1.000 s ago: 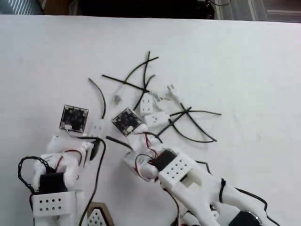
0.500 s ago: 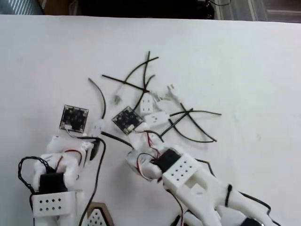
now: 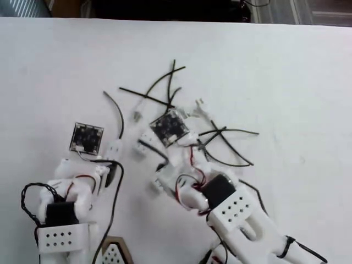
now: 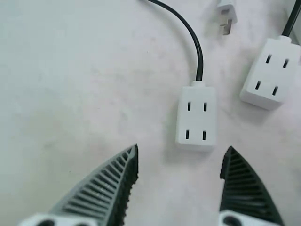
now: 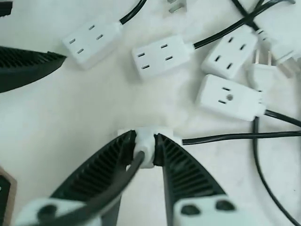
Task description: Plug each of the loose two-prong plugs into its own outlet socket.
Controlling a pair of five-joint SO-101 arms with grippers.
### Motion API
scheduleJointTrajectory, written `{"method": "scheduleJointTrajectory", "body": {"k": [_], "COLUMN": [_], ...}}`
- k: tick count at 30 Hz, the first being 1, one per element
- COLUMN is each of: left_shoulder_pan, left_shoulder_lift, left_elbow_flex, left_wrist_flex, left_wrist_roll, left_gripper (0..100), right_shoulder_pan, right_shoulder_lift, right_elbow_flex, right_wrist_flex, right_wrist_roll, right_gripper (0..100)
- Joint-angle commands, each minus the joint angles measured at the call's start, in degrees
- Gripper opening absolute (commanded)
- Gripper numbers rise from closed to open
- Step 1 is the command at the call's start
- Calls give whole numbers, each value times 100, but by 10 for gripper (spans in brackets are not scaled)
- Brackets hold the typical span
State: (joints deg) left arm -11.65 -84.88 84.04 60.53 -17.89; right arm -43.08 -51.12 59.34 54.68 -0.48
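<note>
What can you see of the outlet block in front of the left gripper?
The outlet block is a white, plastic-looking rectangle with two pairs of empty slots facing up. A black cord leaves its far end and curves away. It lies flat on the white table, just ahead of the open left gripper, untouched. A second block lies beside it, apart.

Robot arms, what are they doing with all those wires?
They're meant to push plugs into sockets. The right gripper is shut on a white plug with a black cord. The left gripper hangs open over a socket lying on the table. Other sockets and a loose plug lie nearby.
</note>
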Motion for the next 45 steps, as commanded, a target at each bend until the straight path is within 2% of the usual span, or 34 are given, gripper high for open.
{"method": "scheduleJointTrajectory", "body": {"k": [1,9,27,34,38,45], "left_shoulder_pan": [-75,-75,-75,-75,-75,-75], "left_shoulder_lift": [-66,-66,-66,-66,-66,-66], "left_elbow_flex": [-18,-18,-9,-9,-9,-9], "left_wrist_flex": [-44,-44,-44,-44,-44,-44], "left_wrist_roll": [-53,-53,-53,-53,-53,-53], "left_gripper": [283,283,283,283,283,283], "right_shoulder_pan": [-312,-567,-523,-154,-127,-198], "right_shoulder_lift": [-145,-136,-101,1077,1156,330], "right_elbow_flex": [193,1011,1222,1134,985,721], "right_wrist_flex": [-435,-1367,-1657,-2246,-1965,-1033], "right_wrist_roll": [-255,-290,-246,-237,-237,-237], "right_gripper": [16,16,16,16,16,16]}}
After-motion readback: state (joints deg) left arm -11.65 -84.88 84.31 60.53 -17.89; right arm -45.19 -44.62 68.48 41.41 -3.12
